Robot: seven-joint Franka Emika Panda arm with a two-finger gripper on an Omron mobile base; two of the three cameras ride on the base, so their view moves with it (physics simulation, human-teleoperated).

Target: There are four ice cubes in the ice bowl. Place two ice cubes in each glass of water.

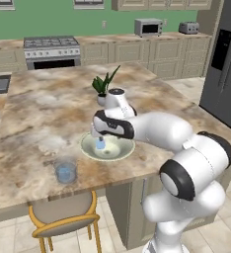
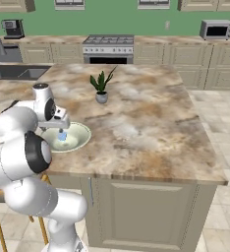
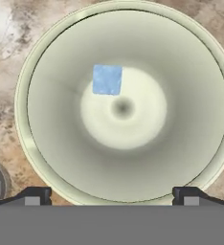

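**Operator:** Currently, where does the hand (image 3: 112, 195) stand, and what lies under it?

**Technician:** It hangs directly over the ice bowl (image 3: 47, 158), fingers spread wide apart and holding nothing. In the hand view one ice cube (image 3: 107, 79) rests on the bowl's floor, just off the centre dimple, against the foot of the sloping wall. No other cube can be made out in the bowl. The bowl sits near the front edge of the marbled bench (image 1: 38, 108). One glass of water (image 1: 66, 171) stands on the bench near the bowl, closer to the front edge; what it contains beyond the water cannot be read.

**Operator:** How is the cube expected to handle?

**Technician:** Judged small, light and rigid, with smooth flat faces that are likely slippery. It should not deform, but it may squirt sideways if pinched off-centre or on its corners.

**Operator:** Recommended grip?

**Technician:** Take two opposite flat faces, fingers square to them, one to each side. The curved floor could let the cube slide if nudged, so descend straight over it before closing.
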